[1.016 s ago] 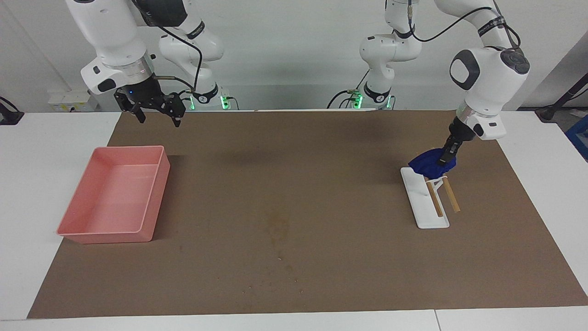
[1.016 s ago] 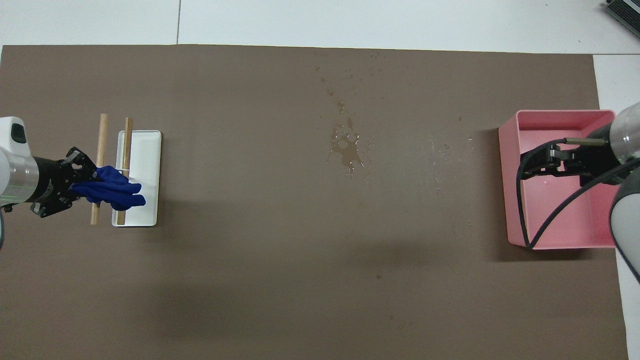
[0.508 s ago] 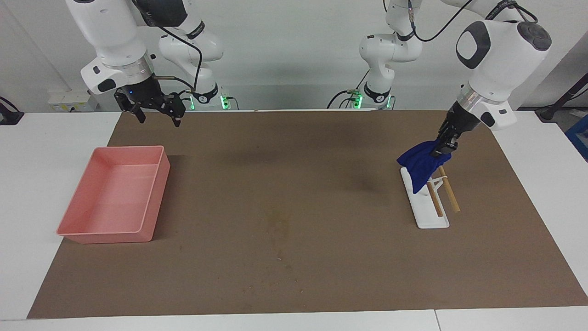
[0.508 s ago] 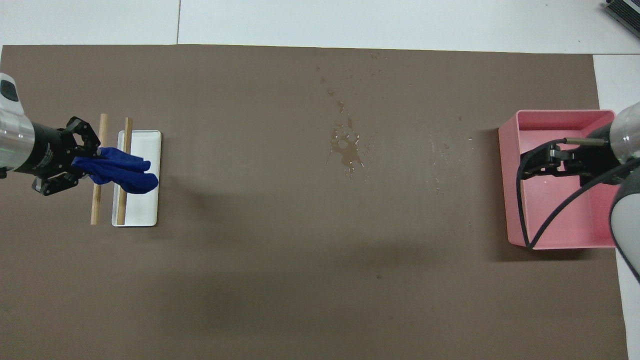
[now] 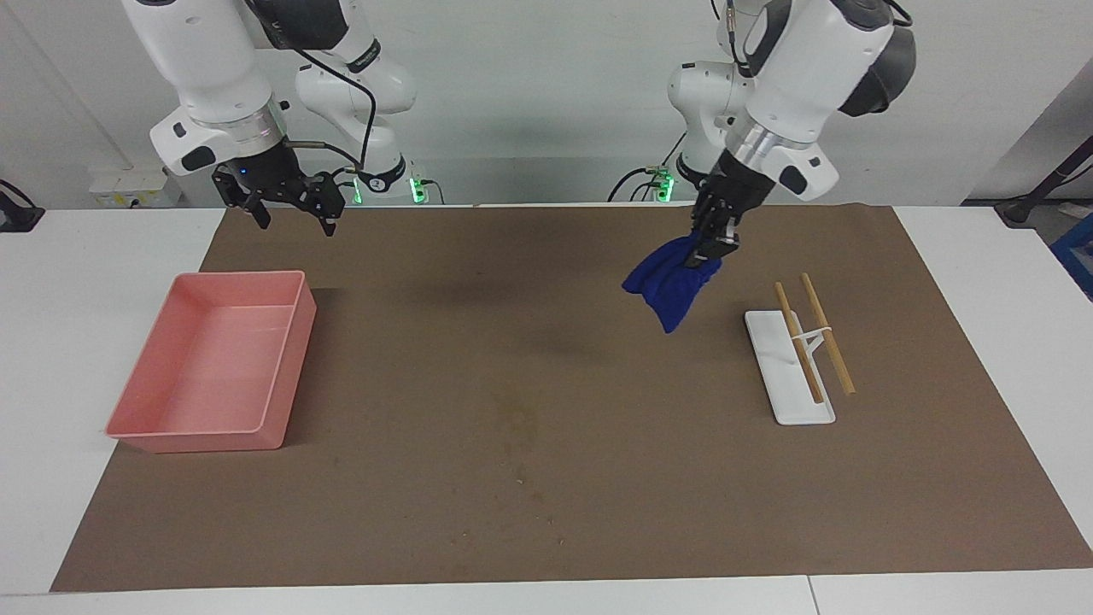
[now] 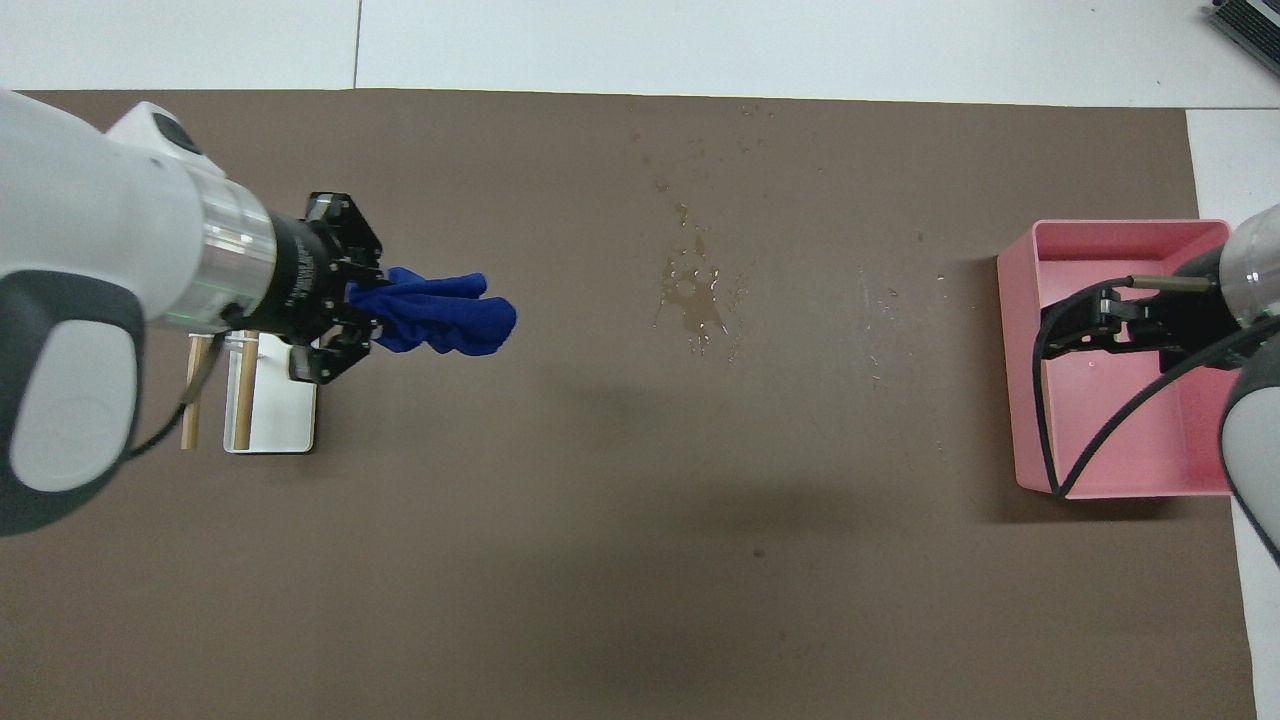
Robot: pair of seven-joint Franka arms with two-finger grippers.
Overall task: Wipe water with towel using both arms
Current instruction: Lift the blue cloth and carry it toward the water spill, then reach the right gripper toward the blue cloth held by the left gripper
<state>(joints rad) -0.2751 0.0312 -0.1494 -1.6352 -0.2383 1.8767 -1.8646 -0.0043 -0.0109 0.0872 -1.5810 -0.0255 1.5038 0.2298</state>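
My left gripper (image 5: 711,246) is shut on the royal-blue towel (image 5: 670,289) and holds it hanging in the air over the brown mat, between the white rack and the water. It also shows in the overhead view (image 6: 352,302) with the towel (image 6: 445,316) trailing toward the water. The water (image 5: 517,423) is a faint wet smear with small specks at the mat's middle; it is clearer in the overhead view (image 6: 694,296). My right gripper (image 5: 295,215) is open and empty, raised over the pink tray (image 6: 1050,330), and waits.
A white rack (image 5: 790,376) (image 6: 280,420) with two wooden sticks stands on the mat toward the left arm's end. A pink tray (image 5: 286,367) stands toward the right arm's end (image 6: 1010,380). The brown mat (image 5: 546,530) covers most of the white table.
My left gripper has lifted the towel off the rack's sticks and carried it toward the table's middle. The right arm has not moved.
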